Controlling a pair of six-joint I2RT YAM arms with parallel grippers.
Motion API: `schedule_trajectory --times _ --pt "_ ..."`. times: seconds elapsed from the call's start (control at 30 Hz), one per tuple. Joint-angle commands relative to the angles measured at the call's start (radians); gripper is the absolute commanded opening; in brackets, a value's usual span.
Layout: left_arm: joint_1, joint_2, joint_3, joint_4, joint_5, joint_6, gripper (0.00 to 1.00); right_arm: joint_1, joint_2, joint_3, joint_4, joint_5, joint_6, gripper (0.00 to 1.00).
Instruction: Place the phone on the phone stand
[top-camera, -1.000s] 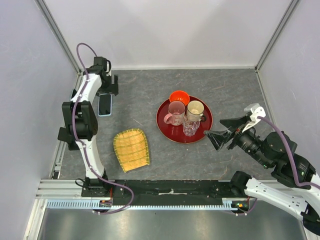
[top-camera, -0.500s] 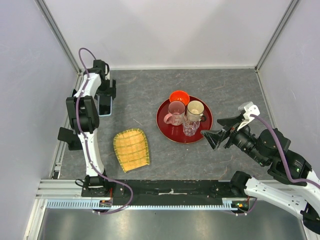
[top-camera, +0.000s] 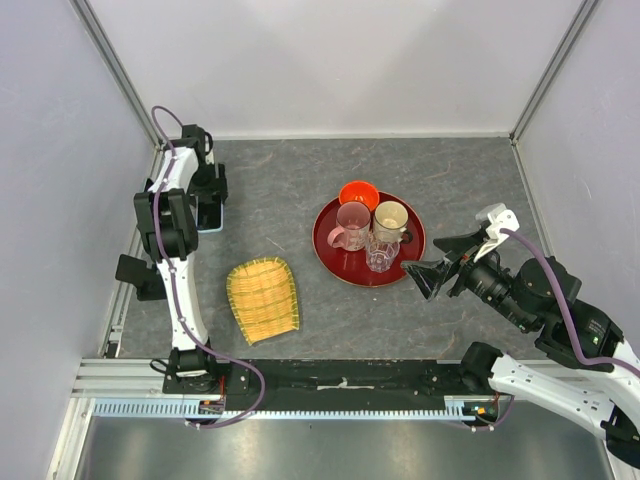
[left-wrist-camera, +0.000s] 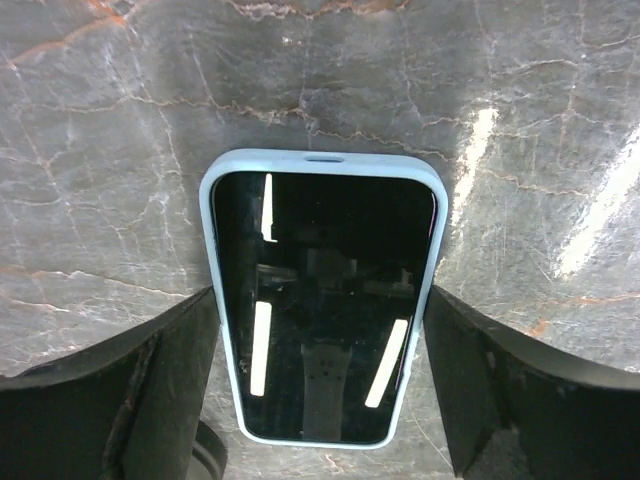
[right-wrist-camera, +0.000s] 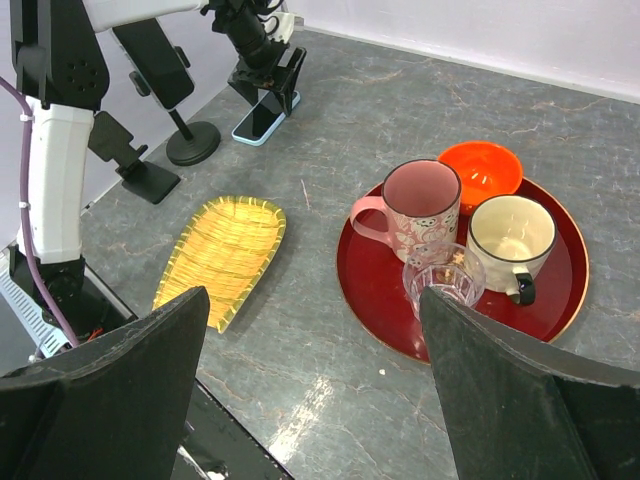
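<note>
- Overhead view: the phone lies flat on the table at its far left, close to the round-based phone stand at the left edge.
- Overhead view: the left gripper hangs directly over the phone. The right gripper has its jaws apart and empty, just beside the red tray.
- Overhead view: a yellow woven basket lies between the phone and the tray.
- Left wrist view: the phone lies screen up in a pale blue case. The left gripper straddles it with jaws apart, one of the fingers at each long edge. Contact cannot be confirmed.
- Right wrist view: the right gripper is spread wide, holding nothing.
- Right wrist view: the tray carries a pink mug, a cream mug, an orange bowl and a glass.
- Right wrist view: the phone lies near a round-based stand.
</note>
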Motion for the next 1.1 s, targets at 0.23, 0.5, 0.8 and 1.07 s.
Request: schedule_trajectory --times 0.23,0.5,0.8,1.07 --pt "-0.022 0.016 -0.049 -0.049 0.022 -0.144 0.47 0.005 0.007 0.021 0.025 0.01 0.031 0.93" --pt "-0.035 -0.162 -0.249 0.095 0.176 -0.218 0.02 0.004 0.184 0.049 0.015 -0.032 0.119 0.93" --pt "-0.036 -0.483 -0.52 0.328 0.388 -0.403 0.02 0.005 0.425 0.006 0.372 0.006 0.255 0.9" --pt "-0.059 -0.671 -0.677 0.541 0.663 -0.523 0.02 0.004 0.781 0.076 0.65 0.137 0.239 0.87"
